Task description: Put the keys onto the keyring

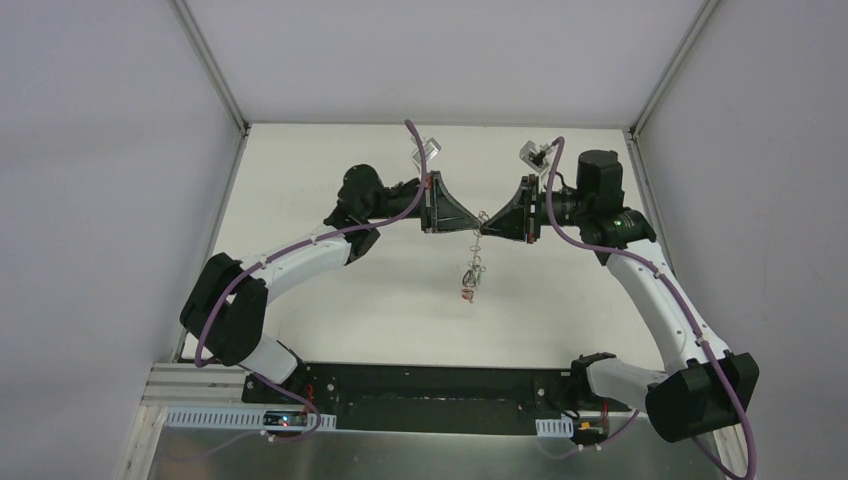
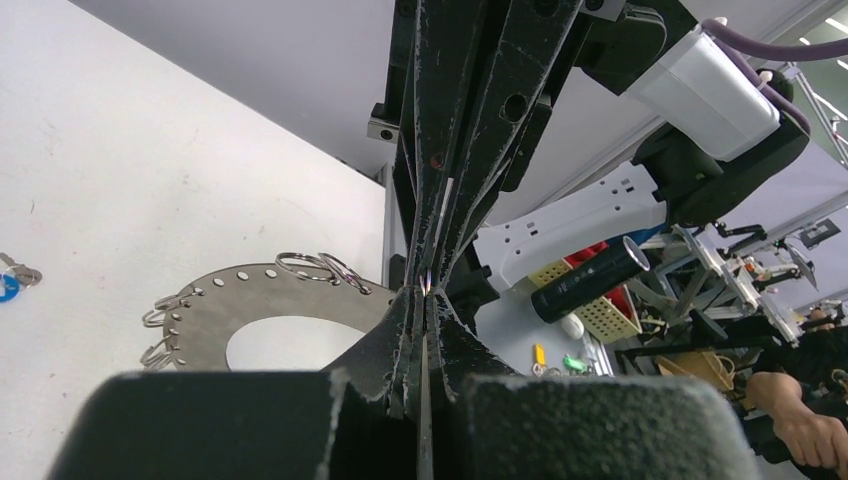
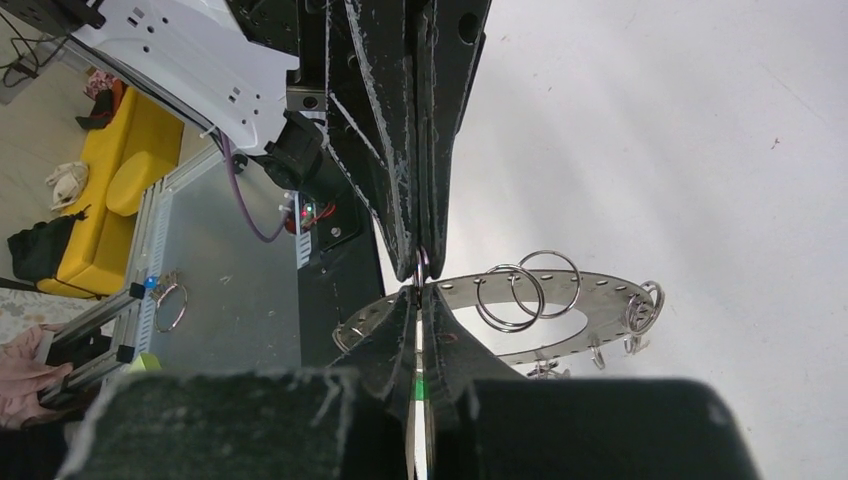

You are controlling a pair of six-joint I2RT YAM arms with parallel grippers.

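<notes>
The keyring [image 1: 475, 258] hangs in the air edge-on below the spot where both grippers meet tip to tip. Keys [image 1: 468, 290] with red and green tags dangle from its lower rim. The left gripper [image 1: 477, 225] is shut, pinching a thin metal loop at the disc's rim. In the left wrist view the grey disc [image 2: 200, 318] with its small rim loops lies just beyond the left gripper [image 2: 425, 292]. The right gripper [image 1: 486, 228] is shut on the same rim spot from the other side. In the right wrist view the keyring [image 3: 600, 295] carries two larger rings [image 3: 510, 297] beside the right gripper [image 3: 420, 288].
A key with a blue tag [image 2: 8, 287] hangs above the white table at the left edge of the left wrist view. White walls enclose the table on three sides. The black base rail [image 1: 430, 395] runs along the near edge.
</notes>
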